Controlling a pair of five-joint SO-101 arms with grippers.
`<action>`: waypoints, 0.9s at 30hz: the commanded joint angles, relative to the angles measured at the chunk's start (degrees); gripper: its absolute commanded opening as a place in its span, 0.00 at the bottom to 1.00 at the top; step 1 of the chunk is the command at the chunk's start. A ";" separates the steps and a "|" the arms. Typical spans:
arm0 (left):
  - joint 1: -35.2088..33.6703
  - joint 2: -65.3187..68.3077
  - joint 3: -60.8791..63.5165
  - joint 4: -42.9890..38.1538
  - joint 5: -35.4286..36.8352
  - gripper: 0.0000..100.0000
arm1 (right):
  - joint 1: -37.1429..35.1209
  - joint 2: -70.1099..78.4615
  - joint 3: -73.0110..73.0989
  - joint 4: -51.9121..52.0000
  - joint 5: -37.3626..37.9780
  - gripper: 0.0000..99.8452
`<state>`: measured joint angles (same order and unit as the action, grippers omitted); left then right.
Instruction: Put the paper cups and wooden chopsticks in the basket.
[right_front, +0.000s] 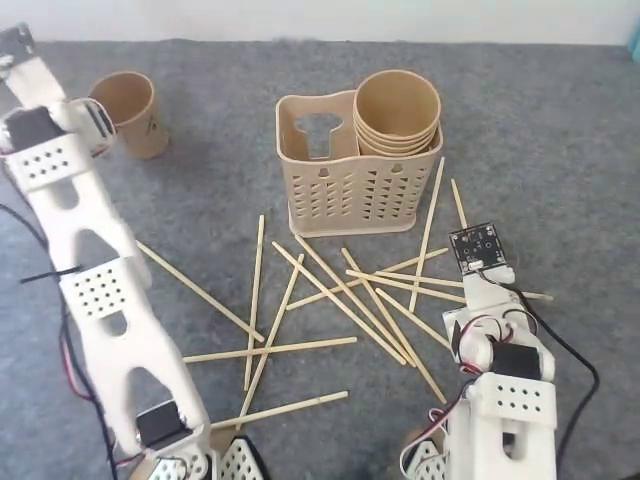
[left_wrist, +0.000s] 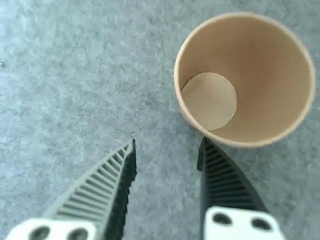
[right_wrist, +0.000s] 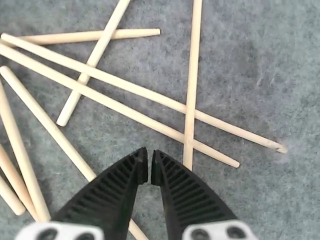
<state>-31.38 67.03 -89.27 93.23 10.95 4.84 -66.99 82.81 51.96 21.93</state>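
The left tool (left_wrist: 168, 145) is open and holds nothing. One paper cup (left_wrist: 245, 80) stands upright on the grey surface (left_wrist: 75, 75) just ahead of it, close beside one fingertip (left_wrist: 212, 160) and not between the fingers. The right tool (right_wrist: 149, 152) is closed on nothing, with its tips over loose chopsticks (right_wrist: 125, 85) scattered before the basket (right_front: 350, 195). The basket holds stacked cups (right_front: 397, 105).

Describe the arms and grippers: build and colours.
Both the left arm and right arm are white plastic with grids of small holes, black motors at joints and red and black cables. The left gripper and right gripper have black, ribbed, tapering fingers on white mounts. The right arm carries a black square board.
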 joint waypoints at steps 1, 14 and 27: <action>-0.18 1.58 -2.51 -7.12 -0.62 0.19 | 0.13 -0.04 -0.35 -1.10 0.79 0.03; 2.46 6.77 -2.86 -10.46 -0.88 0.00 | 0.13 -0.04 -0.35 -1.10 0.79 0.03; 0.88 -6.68 -6.81 7.30 -0.53 0.02 | -1.45 0.13 -0.35 -1.19 0.79 0.03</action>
<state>-29.36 69.14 -93.32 97.89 10.95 4.75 -66.99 82.81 51.96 21.93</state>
